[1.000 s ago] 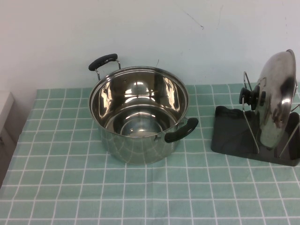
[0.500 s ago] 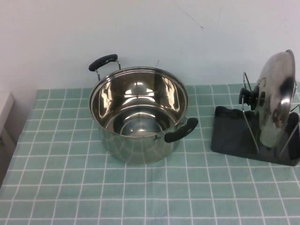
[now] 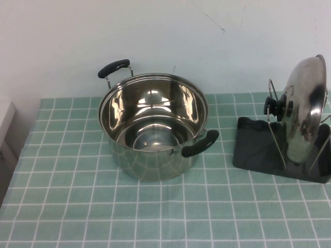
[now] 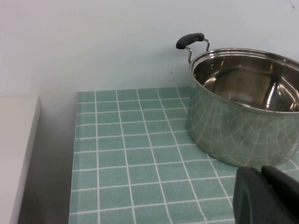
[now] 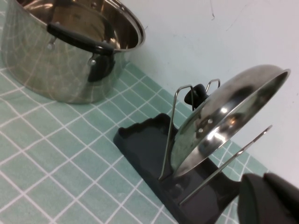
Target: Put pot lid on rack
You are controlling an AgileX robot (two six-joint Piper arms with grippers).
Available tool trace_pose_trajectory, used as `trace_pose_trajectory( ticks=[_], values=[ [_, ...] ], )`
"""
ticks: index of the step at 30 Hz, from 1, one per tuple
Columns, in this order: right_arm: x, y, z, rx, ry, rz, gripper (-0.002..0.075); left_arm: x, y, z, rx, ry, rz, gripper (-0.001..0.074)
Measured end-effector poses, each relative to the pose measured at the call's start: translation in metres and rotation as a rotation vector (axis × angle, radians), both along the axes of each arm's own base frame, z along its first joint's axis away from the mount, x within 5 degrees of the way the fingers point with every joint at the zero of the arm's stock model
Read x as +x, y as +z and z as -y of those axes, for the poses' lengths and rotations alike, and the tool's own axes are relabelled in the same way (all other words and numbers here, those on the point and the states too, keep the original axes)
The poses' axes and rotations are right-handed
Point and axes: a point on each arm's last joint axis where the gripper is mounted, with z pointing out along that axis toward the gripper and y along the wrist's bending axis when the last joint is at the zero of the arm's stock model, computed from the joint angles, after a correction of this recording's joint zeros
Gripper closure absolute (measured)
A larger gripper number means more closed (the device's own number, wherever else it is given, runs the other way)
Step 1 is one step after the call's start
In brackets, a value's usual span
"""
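Already pot lid (image 3: pixel 306 101) on rack (image 3: pixel 253 147), jaws away.

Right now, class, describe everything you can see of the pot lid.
The pot lid is round, domed, shiny steel with a black knob. It stands on edge in the rack, leaning between wire loops, knob facing the pot. Neither pincer holds it: both pincers are well back from the rack and the pot.

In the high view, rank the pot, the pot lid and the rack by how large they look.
1. Pot, clearly largest.
2 and 3. Pot lid and rack: too close to rank, since the frame edge crops the rack.

Neither hand appears in that view.
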Motion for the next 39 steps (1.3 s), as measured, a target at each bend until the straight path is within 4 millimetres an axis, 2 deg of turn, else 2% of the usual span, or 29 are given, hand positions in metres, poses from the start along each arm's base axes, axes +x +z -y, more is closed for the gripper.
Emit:
trace_pose_trajectory(
  ticks=[19,23,26,30,36,39],
  values=[
    [0.0,-0.001,-0.001,0.0,0.007,-0.011,0.0727,0.0,-0.001,0.001,-0.003,-0.003,-0.003,0.0736],
    [0.0,-0.001,-0.001,0.0,0.007,-0.011,0.0727,0.006,-0.006,0.001,0.042,0.057,0.044,0.0736],
    [0.0,-0.001,-0.001,0.001,0.007,-0.011,0.0727,0.014,-0.016,0.003,0.059,0.124,0.11,0.0736],
    [-0.001,-0.001,-0.001,0.005,0.008,-0.011,0.0727,0.027,-0.04,0.004,0.061,0.212,0.159,0.0736],
    [-0.001,-0.001,-0.001,0.007,0.008,-0.011,0.0727,0.036,-0.087,0.005,0.006,0.254,0.035,0.0736],
    [-0.001,-0.001,-0.001,0.007,0.008,-0.011,0.0727,0.037,-0.099,0.005,0.001,0.254,-0.013,0.0736]
  ],
)
